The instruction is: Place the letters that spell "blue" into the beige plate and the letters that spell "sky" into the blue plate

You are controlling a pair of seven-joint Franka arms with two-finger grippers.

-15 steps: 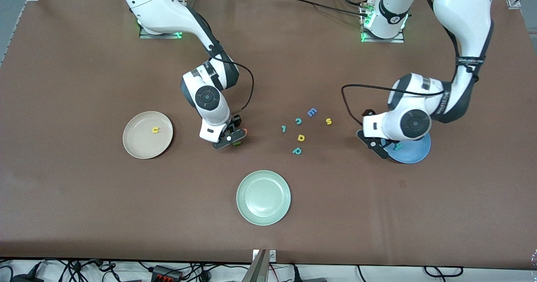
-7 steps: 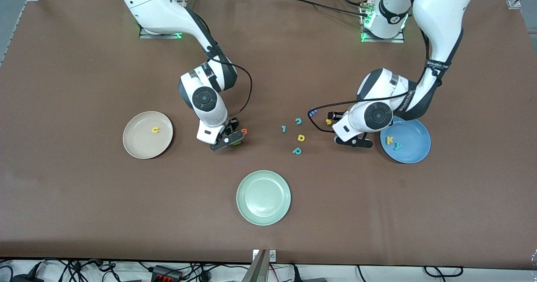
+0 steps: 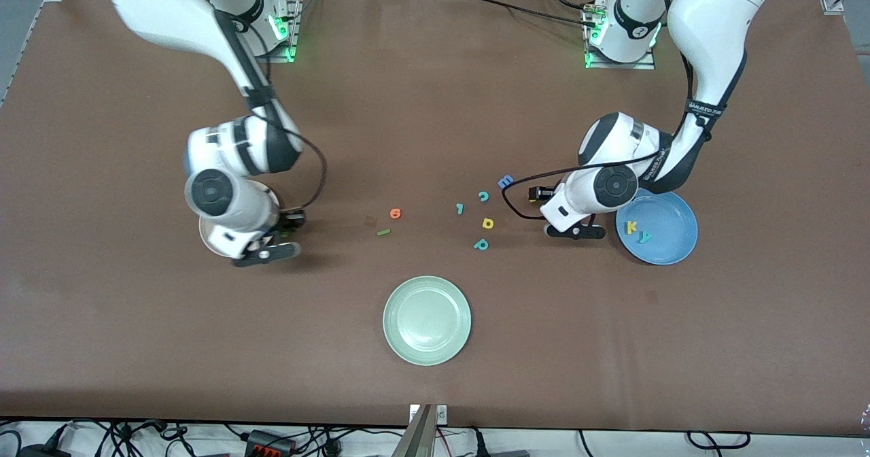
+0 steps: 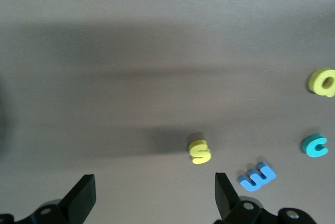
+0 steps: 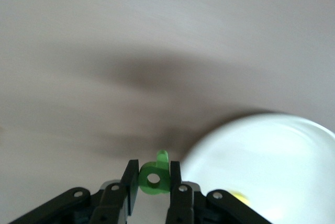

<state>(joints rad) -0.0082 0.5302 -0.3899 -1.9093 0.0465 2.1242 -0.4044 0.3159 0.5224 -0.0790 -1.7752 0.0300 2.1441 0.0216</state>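
Note:
My right gripper (image 3: 266, 253) (image 5: 154, 167) is shut on the green b (image 5: 161, 171) and hangs over the rim of the beige plate (image 3: 205, 238) (image 5: 272, 161). The arm hides most of that plate in the front view. A yellow letter (image 5: 238, 197) lies in the plate. The orange e (image 3: 395, 213) and the green bar (image 3: 384, 232) lie mid-table. My left gripper (image 3: 576, 231) (image 4: 153, 182) is open, low over bare table beside the yellow s (image 4: 200, 151). The yellow k (image 3: 631, 226) and teal y (image 3: 644, 237) lie in the blue plate (image 3: 673, 249).
A pale green plate (image 3: 427, 319) sits nearer the front camera. A blue m (image 3: 505, 182), teal c (image 3: 483, 196), yellow d (image 3: 487, 223), teal p (image 3: 481, 244) and a small teal letter (image 3: 460, 208) lie scattered mid-table.
My right arm lifted the green b from beside the orange e and carried it to the beige plate. My left arm left the blue plate and stopped by the yellow s.

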